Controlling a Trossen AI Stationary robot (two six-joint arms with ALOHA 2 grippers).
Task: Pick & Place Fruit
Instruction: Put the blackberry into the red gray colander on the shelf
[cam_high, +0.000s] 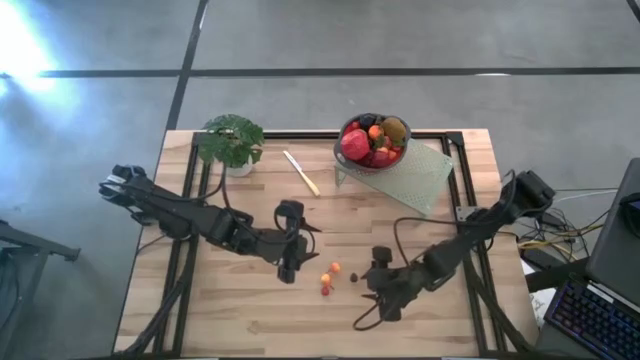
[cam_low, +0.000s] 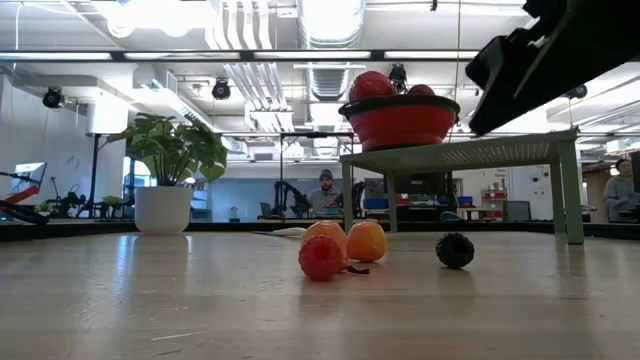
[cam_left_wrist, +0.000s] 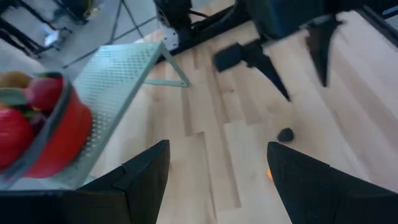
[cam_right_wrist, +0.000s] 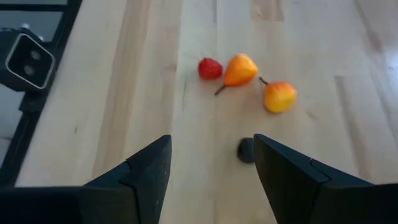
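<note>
**Op:** Right, we're mid-task, between picks. Most of the fruit already sits in the red round bowl (cam_high: 372, 143) on the pale green perforated metal stand (cam_high: 420, 175) at the far edge of the table. Four small pieces are left on the wooden tabletop (cam_high: 240, 310), near the middle: a small red berry (cam_right_wrist: 209, 68), two small orange pear-shaped fruits (cam_right_wrist: 239, 69) (cam_right_wrist: 279, 96) each with a dark stem, and a small dark bumpy berry (cam_right_wrist: 246, 150) just beside them.

**Eng:** Grippers?

**Op:** Both empty. Right gripper (cam_high: 378, 268) hangs above the table with its fingers parted, nothing between them; in its wrist view the dark berry lies just ahead of the gap. Left gripper (cam_high: 288, 250) is on the other side of the cluster, fingers also spread, holding nothing, pointed across the table toward the right arm.

**Eng:** Whose move?

**Op:** I'd judge the right's. The dark berry is nearest to it and stands apart from the other three, so it's the cleanest grab.

**Eng:** What does it need?

**Op:** Line the gap over the berry, drop to the tabletop, close gently. It's small and round, so I expect it could roll or squirt out if the fingers land off-centre. Then lift high enough to clear the stand and bowl rim before releasing.

**Eng:** And the orange pair?

**Op:** They touch the red one in the low view. Probably better taken one at a time.
</note>
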